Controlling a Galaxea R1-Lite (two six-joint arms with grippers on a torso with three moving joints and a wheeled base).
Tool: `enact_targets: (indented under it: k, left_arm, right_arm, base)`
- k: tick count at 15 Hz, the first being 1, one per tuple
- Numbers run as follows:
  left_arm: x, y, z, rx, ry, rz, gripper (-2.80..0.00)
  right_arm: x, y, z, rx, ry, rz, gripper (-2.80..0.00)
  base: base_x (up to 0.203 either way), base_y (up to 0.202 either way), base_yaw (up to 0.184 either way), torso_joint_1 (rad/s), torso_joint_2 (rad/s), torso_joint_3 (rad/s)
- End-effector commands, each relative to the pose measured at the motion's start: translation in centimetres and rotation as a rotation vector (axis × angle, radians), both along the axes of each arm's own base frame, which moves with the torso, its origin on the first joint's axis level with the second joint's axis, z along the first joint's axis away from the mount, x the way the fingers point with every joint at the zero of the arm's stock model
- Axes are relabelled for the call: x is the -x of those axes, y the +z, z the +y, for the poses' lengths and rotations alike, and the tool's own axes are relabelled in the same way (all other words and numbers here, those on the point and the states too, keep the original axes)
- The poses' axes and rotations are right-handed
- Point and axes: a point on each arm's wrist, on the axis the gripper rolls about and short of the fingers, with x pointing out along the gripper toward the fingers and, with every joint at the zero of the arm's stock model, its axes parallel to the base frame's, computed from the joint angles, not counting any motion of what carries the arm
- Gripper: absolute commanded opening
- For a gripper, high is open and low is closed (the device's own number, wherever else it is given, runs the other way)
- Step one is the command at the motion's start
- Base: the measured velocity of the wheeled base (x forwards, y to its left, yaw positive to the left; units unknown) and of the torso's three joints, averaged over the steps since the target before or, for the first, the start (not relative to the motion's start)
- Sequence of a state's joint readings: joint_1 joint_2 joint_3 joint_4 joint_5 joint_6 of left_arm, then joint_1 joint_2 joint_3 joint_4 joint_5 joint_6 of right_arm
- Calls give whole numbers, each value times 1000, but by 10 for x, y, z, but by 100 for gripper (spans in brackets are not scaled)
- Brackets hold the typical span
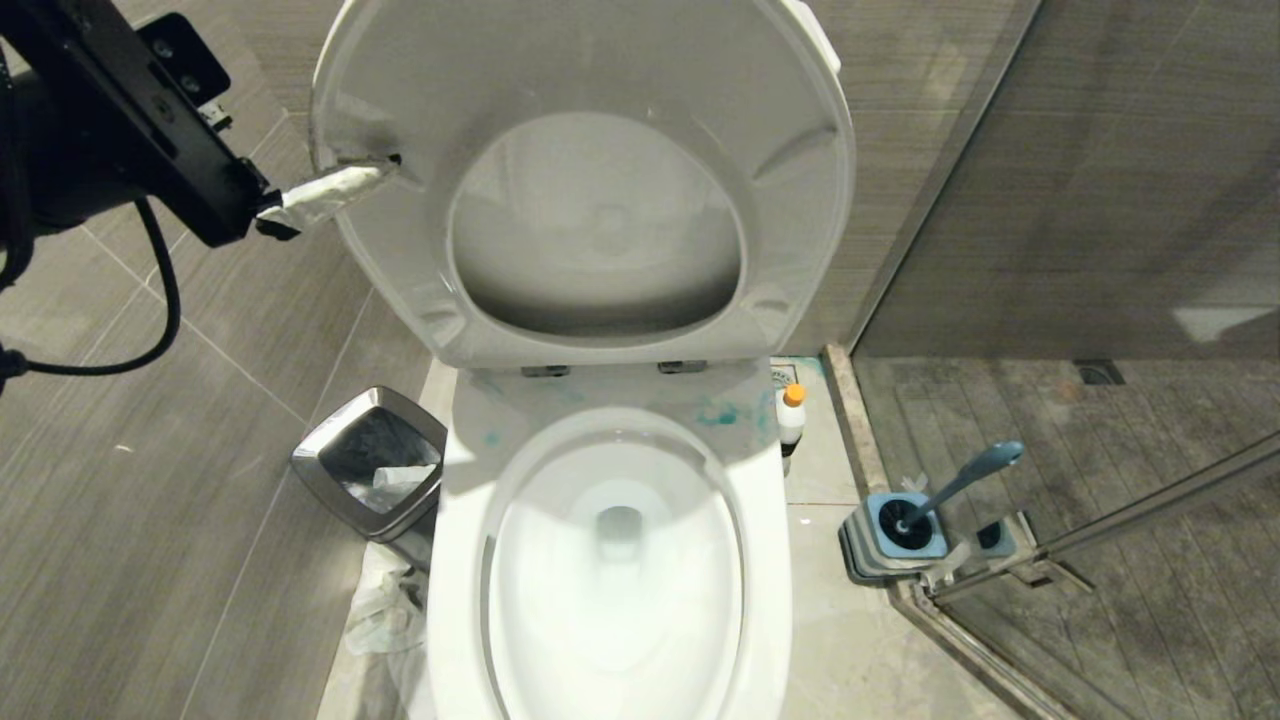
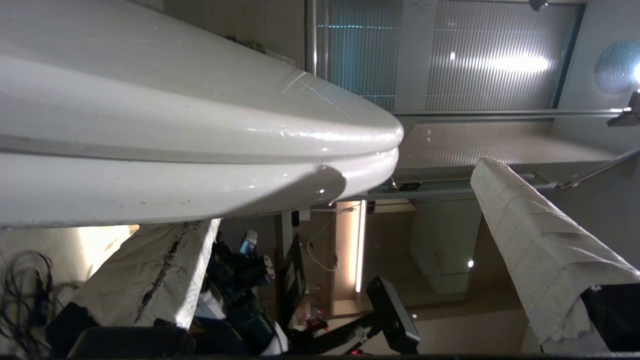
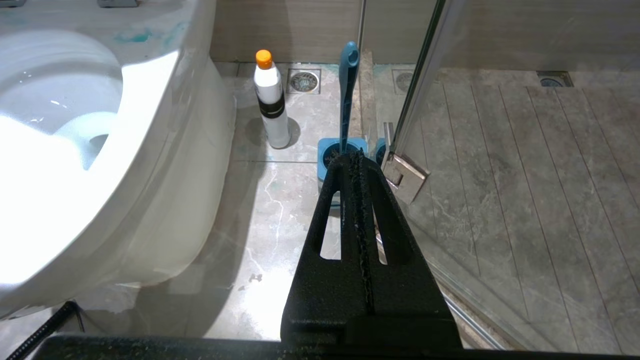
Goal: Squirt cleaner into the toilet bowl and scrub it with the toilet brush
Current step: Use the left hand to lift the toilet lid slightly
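Note:
The toilet bowl (image 1: 455, 560) (image 3: 165, 115) stands uncovered, with blue smears on the ledge behind its basin. Seat and lid (image 1: 590, 70) are raised upright. My left gripper (image 1: 345, 185) (image 2: 345, 195) is open at the lid's left edge. One taped finger (image 2: 150, 270) lies against the stacked edges of lid and seat (image 2: 200, 150); the other finger (image 2: 540, 245) stands clear. The cleaner (image 1: 791, 415) (image 3: 270, 100) stands on the floor right of the toilet. The toilet brush (image 1: 965, 480) (image 3: 348, 95) sits in its blue holder (image 1: 930, 545) (image 3: 324, 152). My right gripper (image 3: 351, 159) hangs shut and empty just short of the holder.
A steel-rimmed waste bin (image 1: 320, 455) stands left of the toilet, with crumpled plastic (image 1: 385, 610) on the floor beside it. A glass shower door (image 1: 1130, 515) (image 3: 420, 85) with a metal hinge (image 3: 405, 175) stands right beside the brush holder. Floor drains (image 3: 303, 81) lie behind the bottle.

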State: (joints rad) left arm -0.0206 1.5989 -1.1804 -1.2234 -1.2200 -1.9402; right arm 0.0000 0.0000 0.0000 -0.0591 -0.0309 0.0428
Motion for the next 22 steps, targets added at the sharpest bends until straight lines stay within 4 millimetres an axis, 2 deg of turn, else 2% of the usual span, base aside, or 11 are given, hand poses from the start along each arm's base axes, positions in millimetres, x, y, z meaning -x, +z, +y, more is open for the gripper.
enact_targets:
  k: [1,4,11,14,22]
  left_arm:
    - [-24,-2,2,24,28,-8,0]
    - [-39,4,3,60,72,-70,0]
    - [-70,3,3,37,160,-287,0]
    - [-79,4,4,24,180,-297,0]
    - [-102,-18,0,-97,329,-452,0]
  right_arm:
    - [-2,-7,0,0,0,25,-280]
    - [-2,-7,0,0,0,25,-280]
    - [-2,-7,0,0,0,24,-280]
    - [-2,-7,0,0,0,24,-280]
    - [-2,-7,0,0,0,25,-280]
  base:
    - [0,0,0,0,0,0]
    - [0,0,0,0,0,0]
    - [0,0,0,0,0,0]
    - [0,0,0,0,0,0]
    - [0,0,0,0,0,0]
